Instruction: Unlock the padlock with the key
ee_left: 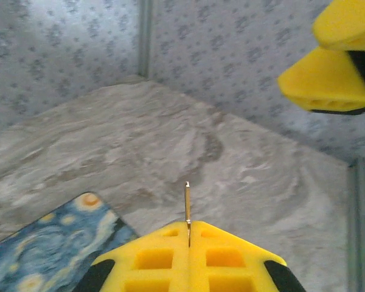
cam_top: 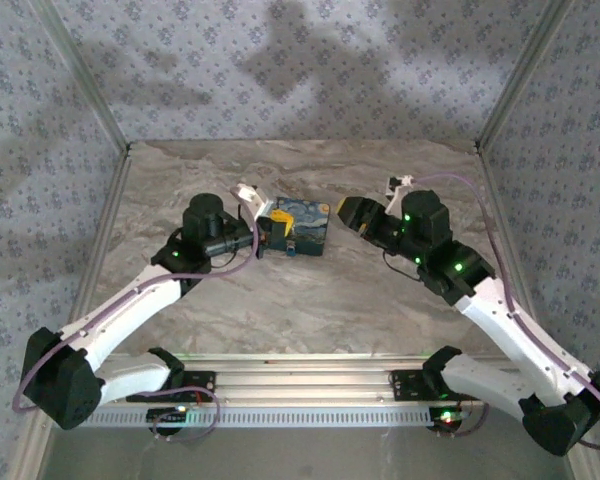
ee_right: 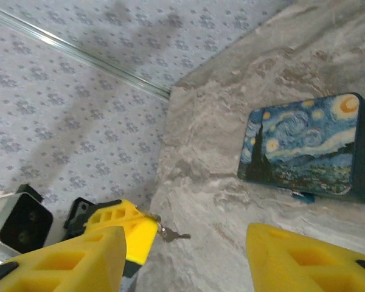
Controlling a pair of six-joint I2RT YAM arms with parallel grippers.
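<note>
While the left gripper (ee_left: 188, 225) pinches the key (ee_left: 187, 202), the empty, parted right gripper (ee_right: 188, 243) should take the key from it before any insertion

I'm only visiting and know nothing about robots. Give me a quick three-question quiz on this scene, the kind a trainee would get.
1. True or false: the left gripper is shut on the key.
2. Short answer: the small blue padlock lies at the edge of which thing?
3. Pick one: the right gripper's jaws are A) open with nothing between them, B) shut on the key, C) shut on the padlock.

Key
1. True: a thin metal blade sticks out from between its closed yellow fingers.
2. The printed box.
3. A.
</note>
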